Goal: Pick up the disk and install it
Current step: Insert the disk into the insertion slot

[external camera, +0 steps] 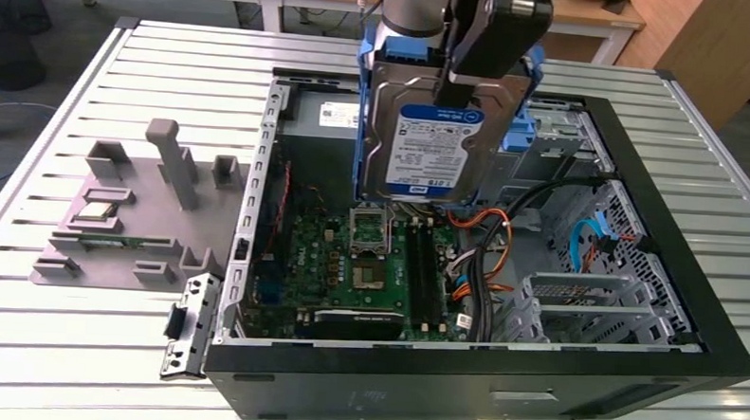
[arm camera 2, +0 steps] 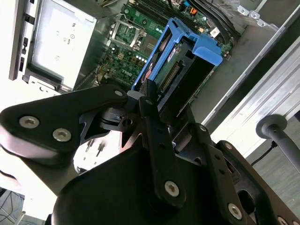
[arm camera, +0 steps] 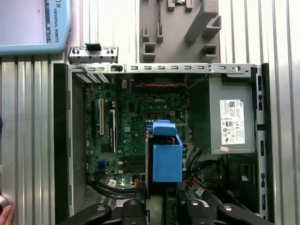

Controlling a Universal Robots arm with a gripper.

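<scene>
Claw: the claw is clamped on the upper end of the disk. In the second wrist view its black fingers press against the blue-railed body.
Disk attitude: it hangs on edge with its long side running up and down. The blue-and-white label faces the exterior camera, and blue plastic rails run along both long edges.
Disk position: it is in the air above the open computer case, over the motherboard and touching nothing below. In the first wrist view the disk shows end-on over the middle of the board, near the cable bundle.
Done so far: the pick-up reads as finished, since the disk rests on no surface and its weight is carried by the claw alone.
Left to do: the whole install. The disk sits in no bay or slot. The metal drive cage, at the exterior view's right inside the case, is well apart from it and lower down.
Progress estimate: roughly halfway, with the disk grasped and brought over the case but not seated.
Nearby parts: the grey power supply with its white sticker lies in a corner of the case, beside the disk's hanging spot but not touching it.
Outside the case: a grey moulded fixture stands on the slatted bench at the exterior view's left.
</scene>
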